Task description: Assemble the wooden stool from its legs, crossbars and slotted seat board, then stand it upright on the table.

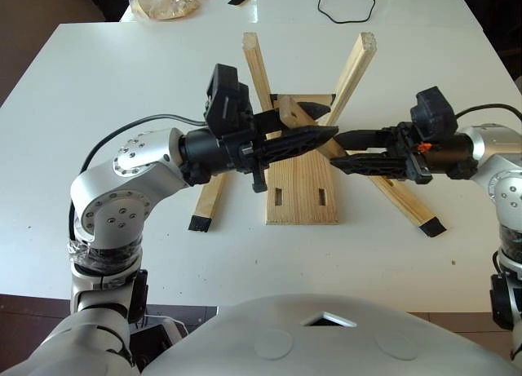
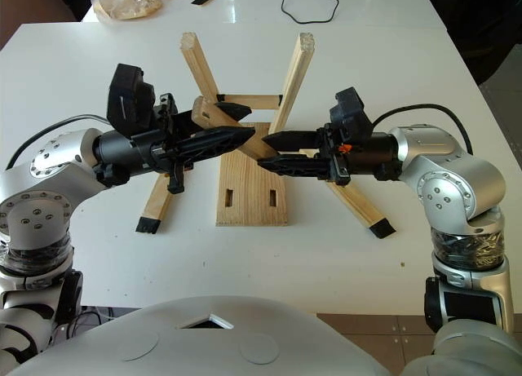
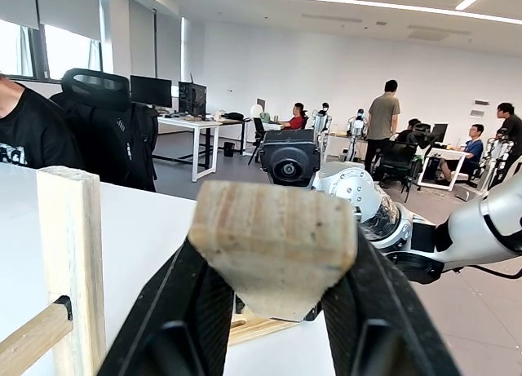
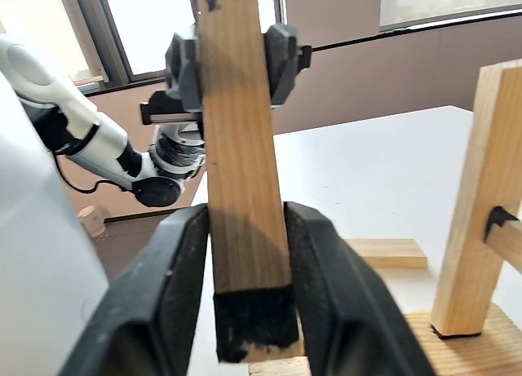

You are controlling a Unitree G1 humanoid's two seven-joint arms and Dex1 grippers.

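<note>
My left claw [image 1: 333, 120] is clamped on the upper end of a crossbar [image 1: 400, 198] and my right claw [image 1: 336, 150] is closed around the same crossbar lower down; it slants across the slotted seat board [image 1: 302, 198], which lies flat on the desk [image 1: 98, 82] with two legs and a crossbar [image 1: 306, 99] standing at its far end. I judge the step is handing this crossbar from my right claw to my left; keep the left grip firm and let the right one open
</note>
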